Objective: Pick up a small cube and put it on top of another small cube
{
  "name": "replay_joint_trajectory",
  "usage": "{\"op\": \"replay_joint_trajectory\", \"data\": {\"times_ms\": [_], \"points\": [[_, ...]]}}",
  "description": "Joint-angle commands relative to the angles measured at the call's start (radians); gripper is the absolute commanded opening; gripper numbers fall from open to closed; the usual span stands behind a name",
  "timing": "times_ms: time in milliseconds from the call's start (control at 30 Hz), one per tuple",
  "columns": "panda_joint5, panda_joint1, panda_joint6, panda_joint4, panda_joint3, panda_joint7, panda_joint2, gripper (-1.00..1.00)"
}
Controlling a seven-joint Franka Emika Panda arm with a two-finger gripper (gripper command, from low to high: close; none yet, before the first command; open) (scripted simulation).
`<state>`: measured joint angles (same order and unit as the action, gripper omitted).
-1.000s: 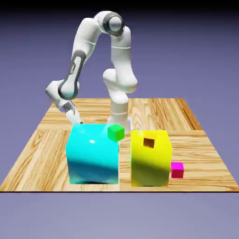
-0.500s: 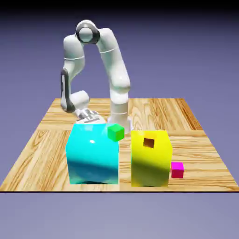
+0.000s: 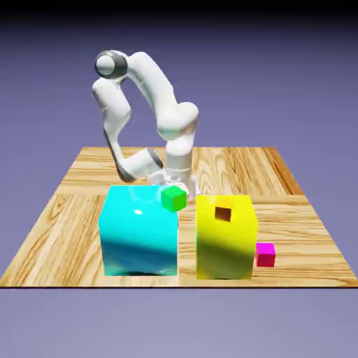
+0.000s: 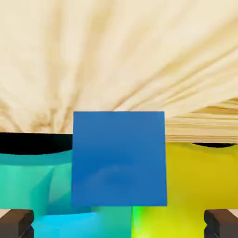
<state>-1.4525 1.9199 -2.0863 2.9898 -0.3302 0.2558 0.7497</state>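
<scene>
In the hand view, the small cube (image 4: pixel 119 158) fills the lower middle of the frame and reads as plain blue. The cyan block (image 4: pixel 32 186) lies to its lower left, the yellow block (image 4: pixel 200 181) to its lower right, and the wooden table (image 4: pixel 116 56) fills the frame above. The gripper (image 4: pixel 119 224) is spread wide, with its grey fingertips (image 4: pixel 16 223) in the bottom corners, clear of the cube and holding nothing. In the exterior view the arm (image 3: pixel 150 91) bends down behind the cyan block, which hides the small cube. A green cube (image 3: pixel 173 198) sits at that block's upper right corner.

On the table (image 3: pixel 56 231) the left block (image 3: pixel 138 238) stands beside the right block (image 3: pixel 224 245), a tiny cube (image 3: pixel 265 254) right of both
</scene>
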Motion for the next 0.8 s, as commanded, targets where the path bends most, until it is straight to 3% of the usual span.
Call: {"op": "replay_joint_trajectory", "data": {"times_ms": [0, 133, 167, 400, 767], "points": [[-0.039, -0.015, -0.008, -0.017, -0.017, -0.023, 0.036, 0.0], [-0.159, -0.063, -0.034, -0.07, -0.07, -0.095, 0.148, 0.0], [-0.159, -0.063, -0.034, -0.07, -0.07, -0.095, 0.148, -1.0], [0.074, 0.029, 0.016, 0.032, 0.032, 0.044, -0.069, -1.0], [0.397, -0.35, -0.031, -0.127, 0.091, 0.058, -0.376, -1.0]]}}
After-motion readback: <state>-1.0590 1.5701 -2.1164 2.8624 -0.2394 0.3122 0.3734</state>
